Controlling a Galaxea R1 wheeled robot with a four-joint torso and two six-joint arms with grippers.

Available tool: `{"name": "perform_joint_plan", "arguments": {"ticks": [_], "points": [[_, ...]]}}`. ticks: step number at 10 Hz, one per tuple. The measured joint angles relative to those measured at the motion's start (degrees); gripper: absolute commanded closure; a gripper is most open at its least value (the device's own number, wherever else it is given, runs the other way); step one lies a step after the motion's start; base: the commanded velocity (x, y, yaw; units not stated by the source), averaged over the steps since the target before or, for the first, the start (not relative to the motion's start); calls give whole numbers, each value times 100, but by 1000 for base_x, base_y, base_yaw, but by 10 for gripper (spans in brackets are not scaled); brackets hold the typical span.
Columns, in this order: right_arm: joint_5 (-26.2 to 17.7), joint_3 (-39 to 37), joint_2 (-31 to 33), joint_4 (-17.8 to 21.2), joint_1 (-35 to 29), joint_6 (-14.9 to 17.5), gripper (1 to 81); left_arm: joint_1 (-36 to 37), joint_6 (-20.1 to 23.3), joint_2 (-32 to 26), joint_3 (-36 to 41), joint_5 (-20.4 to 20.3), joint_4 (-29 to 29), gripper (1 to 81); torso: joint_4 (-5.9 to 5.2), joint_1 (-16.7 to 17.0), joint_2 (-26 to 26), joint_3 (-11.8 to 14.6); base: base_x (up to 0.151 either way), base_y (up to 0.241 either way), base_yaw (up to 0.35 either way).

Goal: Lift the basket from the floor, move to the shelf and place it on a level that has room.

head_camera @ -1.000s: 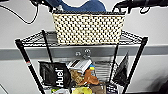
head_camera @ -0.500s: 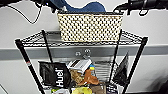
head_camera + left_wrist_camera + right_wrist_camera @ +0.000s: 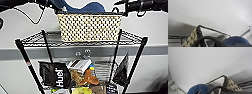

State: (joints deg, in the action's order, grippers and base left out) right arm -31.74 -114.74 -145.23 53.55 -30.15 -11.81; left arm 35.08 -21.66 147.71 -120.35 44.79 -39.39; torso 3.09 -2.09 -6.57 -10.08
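The cream woven basket [image 3: 88, 27] with its dark rim stands on the level [image 3: 37, 40], the top wire tier of the black shelf [image 3: 136, 60]. A blue cloth [image 3: 85, 7] bulges out of it. My left gripper [image 3: 55, 8] is at the basket's left end, shut on the small dark handle. My right gripper [image 3: 123, 9] hangs at the right end by the other handle. The left wrist view shows the basket's corner [image 3: 193, 36], a dark handle loop [image 3: 209, 38] and the blue cloth [image 3: 235, 40]. The right wrist view shows the opposite corner [image 3: 230, 83] and the cloth [image 3: 199, 88].
The tier below is crowded with a black Huel bag [image 3: 56, 75], snack packets [image 3: 85, 75] and a dark pouch [image 3: 122, 70]. A white wall with a grey band [image 3: 155, 50] stands close behind the rack. A cable [image 3: 30, 20] hangs from my left arm.
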Motion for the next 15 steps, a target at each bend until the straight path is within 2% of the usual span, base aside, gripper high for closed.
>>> {"name": "perform_joint_plan", "arguments": {"ticks": [1,2,5,9,11,15], "points": [[-12,0,7,-4,66,0,10,5,55,-46,118,-13,41,10,0,-2,0,0,0,0,0],[-12,5,5,0,102,0,10,61,66,-100,268,-100,9,10,0,-2,0,0,0,0,0],[-22,278,280,2,44,0,10,88,69,-549,538,-17,0,10,0,-2,0,0,0,0,0],[-22,892,1353,44,-243,0,10,479,67,-1781,1329,33,-2,10,0,-2,0,0,0,0,0],[-28,1284,1921,66,-341,0,10,595,63,-2374,1649,187,12,10,0,-2,0,0,0,0,0],[-439,1590,2806,-74,-290,-6,10,808,66,-3206,2176,592,224,10,0,0,-2,2,0,0,0]]}}
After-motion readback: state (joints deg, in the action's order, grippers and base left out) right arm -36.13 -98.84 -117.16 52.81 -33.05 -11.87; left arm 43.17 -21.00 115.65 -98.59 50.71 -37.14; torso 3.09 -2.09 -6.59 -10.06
